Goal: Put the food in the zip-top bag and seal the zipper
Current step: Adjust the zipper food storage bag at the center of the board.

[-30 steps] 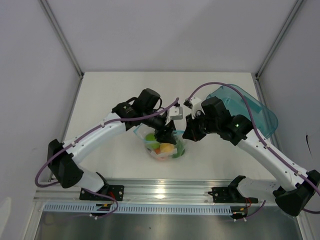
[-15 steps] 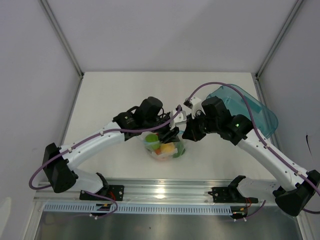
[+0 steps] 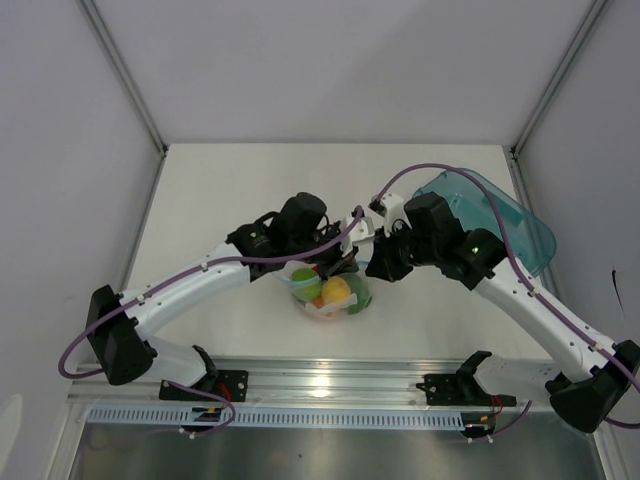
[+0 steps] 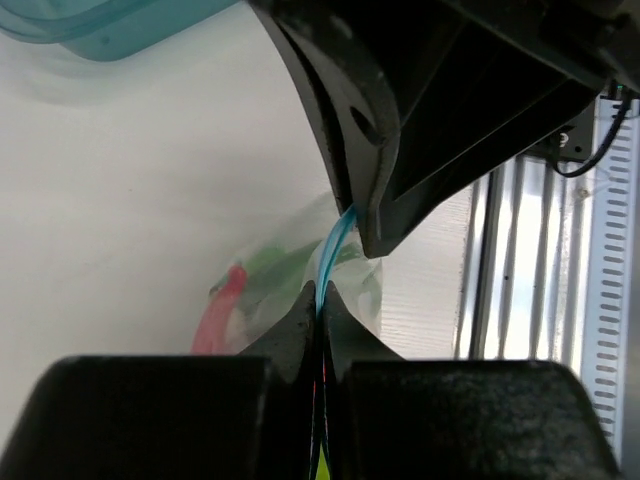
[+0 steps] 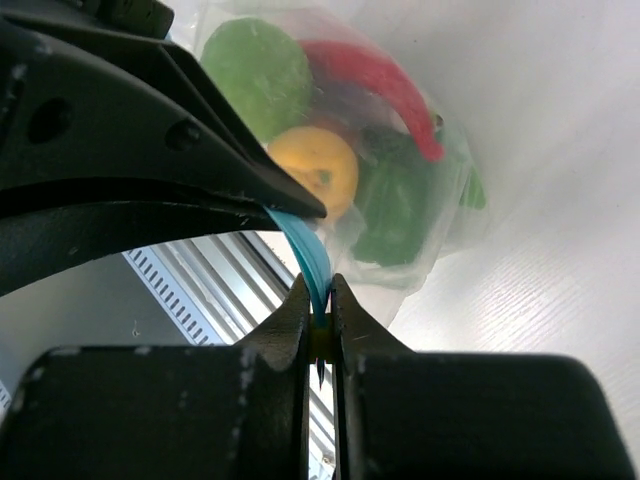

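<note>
The clear zip-top bag (image 3: 330, 295) hangs between both arms above the table's near middle, with the food (image 3: 335, 291) inside: a green lime (image 5: 255, 72), a yellow lemon (image 5: 315, 170), a red pepper (image 5: 385, 85) and green pieces. Its light blue zipper (image 5: 305, 255) runs taut between the two grippers. My left gripper (image 4: 320, 300) is shut on the zipper (image 4: 330, 255) partway along. My right gripper (image 5: 320, 300) is shut on it at one end. The two grippers nearly touch over the bag's mouth.
A translucent teal oval tray (image 3: 500, 215) lies tipped at the back right, behind the right arm. An aluminium rail (image 3: 330, 380) runs along the table's near edge.
My left gripper moved right along the bag's mouth and closed on the zipper, close to the right gripper. The right gripper kept its hold and barely moved.
</note>
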`<state>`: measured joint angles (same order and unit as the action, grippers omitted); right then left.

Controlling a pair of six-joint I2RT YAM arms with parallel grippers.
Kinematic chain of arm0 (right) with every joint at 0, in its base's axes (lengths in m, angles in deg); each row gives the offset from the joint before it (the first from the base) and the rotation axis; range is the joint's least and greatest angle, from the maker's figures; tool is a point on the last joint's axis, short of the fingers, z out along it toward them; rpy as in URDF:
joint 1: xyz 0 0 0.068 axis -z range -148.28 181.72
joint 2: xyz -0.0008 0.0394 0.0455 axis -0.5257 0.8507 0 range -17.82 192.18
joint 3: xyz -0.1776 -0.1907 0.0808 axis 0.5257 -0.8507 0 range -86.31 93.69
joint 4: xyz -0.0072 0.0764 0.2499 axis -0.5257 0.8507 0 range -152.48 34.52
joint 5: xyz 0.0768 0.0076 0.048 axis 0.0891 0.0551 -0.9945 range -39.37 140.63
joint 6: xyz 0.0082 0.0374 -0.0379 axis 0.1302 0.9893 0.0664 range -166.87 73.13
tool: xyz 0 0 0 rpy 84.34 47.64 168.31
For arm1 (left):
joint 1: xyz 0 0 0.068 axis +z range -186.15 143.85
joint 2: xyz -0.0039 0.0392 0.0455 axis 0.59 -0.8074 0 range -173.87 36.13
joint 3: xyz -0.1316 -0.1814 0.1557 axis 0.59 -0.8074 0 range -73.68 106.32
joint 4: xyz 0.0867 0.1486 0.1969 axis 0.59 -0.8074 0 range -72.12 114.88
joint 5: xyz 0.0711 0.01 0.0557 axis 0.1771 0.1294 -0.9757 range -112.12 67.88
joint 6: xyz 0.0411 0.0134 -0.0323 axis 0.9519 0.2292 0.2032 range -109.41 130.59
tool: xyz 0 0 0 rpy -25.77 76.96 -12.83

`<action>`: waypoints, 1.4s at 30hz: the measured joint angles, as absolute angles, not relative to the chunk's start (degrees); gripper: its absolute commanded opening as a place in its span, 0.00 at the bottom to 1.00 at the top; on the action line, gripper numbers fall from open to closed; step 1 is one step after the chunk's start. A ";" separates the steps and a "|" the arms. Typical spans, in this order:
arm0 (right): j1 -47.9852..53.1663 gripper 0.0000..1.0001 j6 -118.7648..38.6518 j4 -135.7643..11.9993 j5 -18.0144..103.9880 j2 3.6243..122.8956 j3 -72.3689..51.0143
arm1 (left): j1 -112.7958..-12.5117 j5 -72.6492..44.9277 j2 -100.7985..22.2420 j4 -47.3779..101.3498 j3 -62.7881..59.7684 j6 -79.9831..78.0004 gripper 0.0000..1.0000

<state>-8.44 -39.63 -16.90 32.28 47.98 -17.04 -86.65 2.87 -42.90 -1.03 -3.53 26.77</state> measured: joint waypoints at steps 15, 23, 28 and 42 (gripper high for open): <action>-7.26 0.99 -37.88 -16.59 41.52 42.82 -18.50 | -83.99 14.78 -44.08 -4.70 -2.41 16.87 0.01; -6.43 0.66 -37.64 -21.03 35.93 34.65 -28.12 | -80.47 19.92 -44.08 -5.12 -2.41 11.82 0.01; -6.43 0.56 -36.19 -26.56 31.03 29.20 -33.58 | -80.40 21.95 -44.08 -5.31 -2.41 9.03 0.00; -6.41 0.22 -35.45 -40.24 25.11 24.37 -40.20 | -80.38 27.26 -44.10 -3.54 -2.20 2.91 0.01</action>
<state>-6.41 -35.45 -40.24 25.11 24.37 -40.20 -80.38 27.26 -44.10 -3.54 -2.20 2.91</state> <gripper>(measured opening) 0.285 0.006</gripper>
